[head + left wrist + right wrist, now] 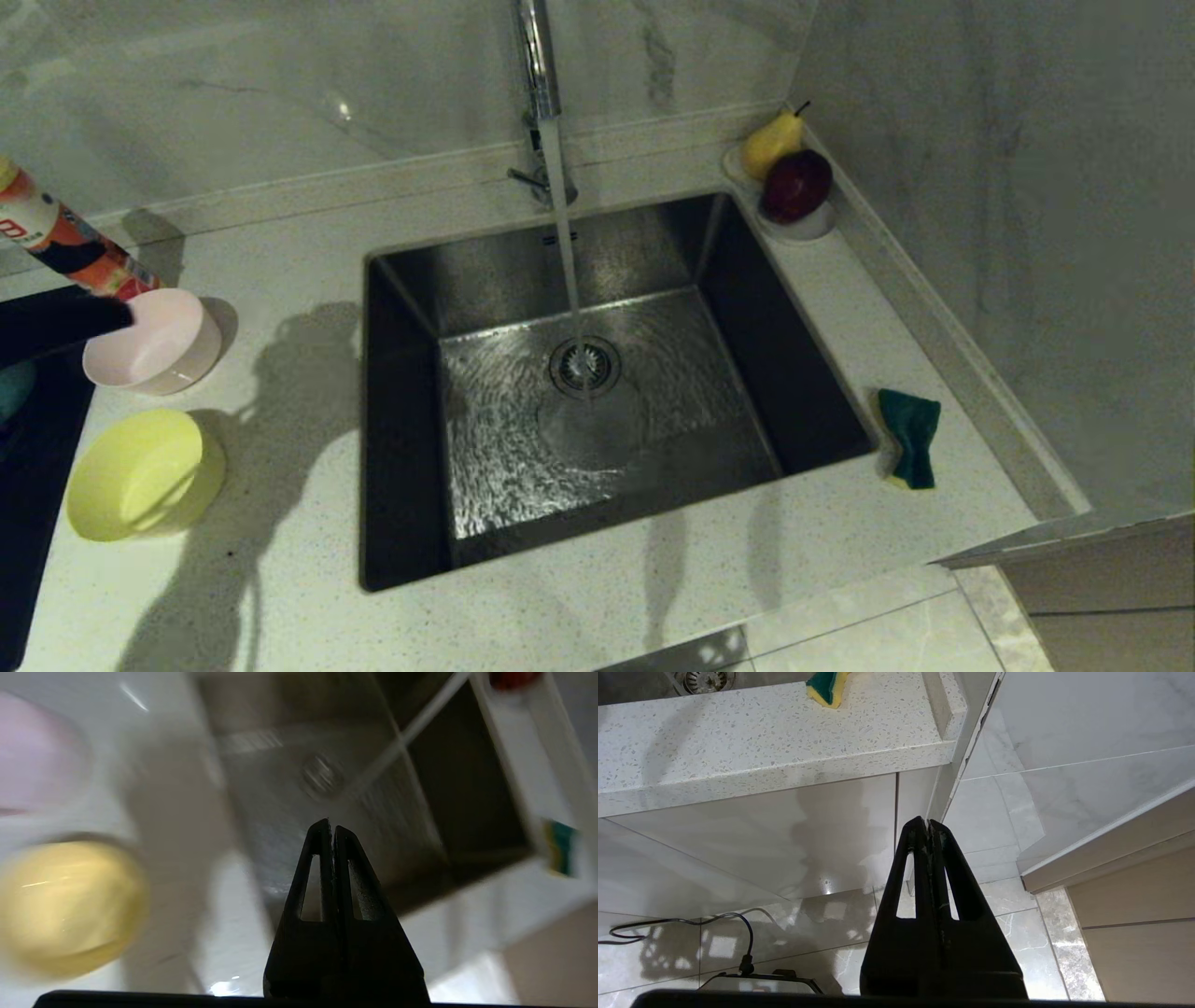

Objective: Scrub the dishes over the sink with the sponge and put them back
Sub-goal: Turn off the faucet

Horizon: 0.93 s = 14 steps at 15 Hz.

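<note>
A pale pink bowl (154,341) and a yellow bowl (145,474) stand on the counter left of the sink (401,373). A sliver of a light blue bowl (13,387) shows at the left edge, mostly hidden. My left gripper (126,317) hangs shut and empty over the pink bowl's back-left rim. In the left wrist view the left gripper (331,826) points toward the sink (280,802), with the yellow bowl (70,905) and pink bowl (37,760) off to one side. The green-and-yellow sponge (910,437) lies right of the sink. My right gripper (927,823) hangs shut below the counter edge.
Water runs from the tap (537,56) onto the drain strainer (584,366). A white fruit dish (810,224) with a pear and an apple sits in the back right corner. An orange bottle (65,243) stands behind the pink bowl. Walls close the back and right.
</note>
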{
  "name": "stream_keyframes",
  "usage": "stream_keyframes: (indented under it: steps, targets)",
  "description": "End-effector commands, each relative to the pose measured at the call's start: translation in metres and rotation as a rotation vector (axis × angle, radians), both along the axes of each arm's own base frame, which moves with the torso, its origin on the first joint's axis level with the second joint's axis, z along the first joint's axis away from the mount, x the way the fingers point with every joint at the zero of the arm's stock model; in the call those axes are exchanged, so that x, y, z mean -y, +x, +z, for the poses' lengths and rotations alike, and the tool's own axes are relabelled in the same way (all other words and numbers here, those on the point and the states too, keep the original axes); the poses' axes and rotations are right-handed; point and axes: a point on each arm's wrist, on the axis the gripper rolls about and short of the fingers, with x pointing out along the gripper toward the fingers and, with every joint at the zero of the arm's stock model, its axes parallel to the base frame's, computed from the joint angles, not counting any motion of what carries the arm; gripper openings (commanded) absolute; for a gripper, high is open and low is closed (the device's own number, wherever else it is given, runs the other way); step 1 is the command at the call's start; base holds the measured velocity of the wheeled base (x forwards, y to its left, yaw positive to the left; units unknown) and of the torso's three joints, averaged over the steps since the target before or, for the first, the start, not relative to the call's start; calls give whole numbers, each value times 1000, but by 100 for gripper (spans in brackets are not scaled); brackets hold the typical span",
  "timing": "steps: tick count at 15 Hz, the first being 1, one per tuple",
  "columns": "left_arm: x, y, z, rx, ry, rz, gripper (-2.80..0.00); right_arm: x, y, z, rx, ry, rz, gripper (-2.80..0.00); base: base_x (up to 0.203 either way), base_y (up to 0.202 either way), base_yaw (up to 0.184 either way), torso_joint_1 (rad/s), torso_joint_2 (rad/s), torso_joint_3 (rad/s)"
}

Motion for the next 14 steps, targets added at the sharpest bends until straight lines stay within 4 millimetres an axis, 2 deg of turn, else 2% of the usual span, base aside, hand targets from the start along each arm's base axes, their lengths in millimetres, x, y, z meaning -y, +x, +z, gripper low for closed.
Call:
stream_keyframes:
  steps: [1, 3, 7, 10, 14]
  targets:
    - [10, 98, -19, -237, -76, -113, -280, 0, 0, 0, -2, 0, 0, -280, 0, 0, 0, 0, 0, 0]
    - [22, 139, -23, -315, -154, -202, -280, 0, 0, 0, -1, 0, 0, -280, 0, 0, 0, 0, 0, 0]
    - [40, 189, -39, -411, -248, -299, -280, 0, 0, 0, -1, 0, 0, -280, 0, 0, 0, 0, 0, 0]
    - [44, 207, -41, -383, -351, -291, -280, 0, 0, 0, 0, 0, 0, -280, 0, 0, 0, 0, 0, 0]
    - [57, 212, -40, -390, -374, -357, -280, 0, 0, 0, -2, 0, 0, -280, 0, 0, 0, 0, 0, 0]
